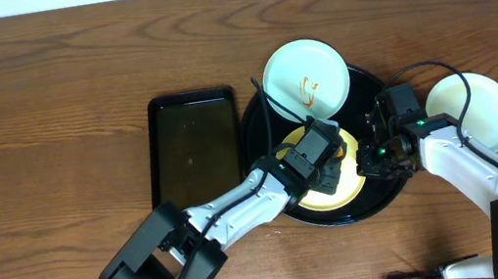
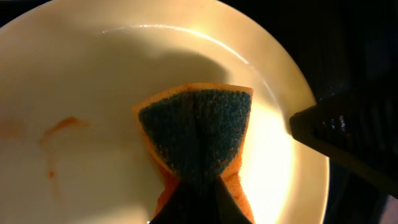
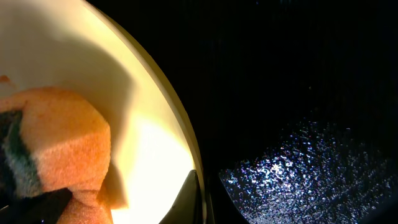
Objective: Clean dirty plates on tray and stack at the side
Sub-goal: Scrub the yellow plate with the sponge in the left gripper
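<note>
The yellow plate (image 1: 321,201) lies at the front of the round black tray (image 1: 369,84). My left gripper (image 1: 328,161) is shut on an orange sponge with a dark green pad (image 2: 196,127) and presses it on the yellow plate (image 2: 112,81), next to an orange sauce smear (image 2: 59,134). My right gripper (image 1: 367,159) is shut on the plate's right rim (image 3: 186,140); one of its fingers (image 3: 193,199) lies on the inner side. A mint-white plate (image 1: 306,79) with a sauce smear sits at the tray's back. A second white plate (image 1: 479,110) rests on the table right of the tray.
A rectangular black tray (image 1: 196,145) lies left of the round tray on the brown wooden table (image 1: 42,141). Both arms cross over the round tray's front half. The tray floor (image 3: 298,93) shows wet specks beside the yellow plate.
</note>
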Available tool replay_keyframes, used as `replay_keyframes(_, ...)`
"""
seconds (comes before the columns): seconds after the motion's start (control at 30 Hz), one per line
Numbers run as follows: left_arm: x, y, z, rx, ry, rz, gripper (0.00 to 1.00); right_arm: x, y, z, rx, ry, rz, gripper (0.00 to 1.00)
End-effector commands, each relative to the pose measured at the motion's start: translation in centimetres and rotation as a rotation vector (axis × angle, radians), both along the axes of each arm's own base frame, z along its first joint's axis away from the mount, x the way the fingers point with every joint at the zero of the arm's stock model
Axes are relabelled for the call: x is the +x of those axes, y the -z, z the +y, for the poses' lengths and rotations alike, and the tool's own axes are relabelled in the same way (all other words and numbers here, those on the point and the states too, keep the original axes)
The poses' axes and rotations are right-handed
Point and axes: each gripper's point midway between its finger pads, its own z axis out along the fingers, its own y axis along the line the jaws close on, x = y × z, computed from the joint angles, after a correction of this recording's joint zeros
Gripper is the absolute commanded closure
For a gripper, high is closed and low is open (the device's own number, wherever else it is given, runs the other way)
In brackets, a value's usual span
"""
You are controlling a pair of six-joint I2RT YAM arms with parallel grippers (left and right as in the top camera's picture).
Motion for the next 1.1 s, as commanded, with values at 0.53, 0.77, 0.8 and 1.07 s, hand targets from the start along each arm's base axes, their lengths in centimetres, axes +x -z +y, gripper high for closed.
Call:
replay_keyframes(0.53, 6.4, 3.4, 9.1, 0.207, -0.197, -0.029, 0.92, -0.4, -0.2, 0.2, -0.005, -0.005, 0.002, 0.99)
replay_keyframes(0.77, 5.3, -0.2, 9.1, 0.101, -0.173, 0.042, 0.92, -0.5, -0.1, -0.2, -0.029, -0.001, 0.006, 0.99)
replay_keyframes(0.8, 5.1, -1.3, 8.8, 0.064, -0.162, 0.043, 0.92, -0.5, -0.1, -0.3, -0.034, 0.0, 0.005, 0.99)
replay_keyframes(1.07, 6.0, -9.2, 10.8, -0.064, -0.213, -0.065, 0.92, 0.0, -0.2, -0.3, -0.038, 0.002, -0.016, 0.99)
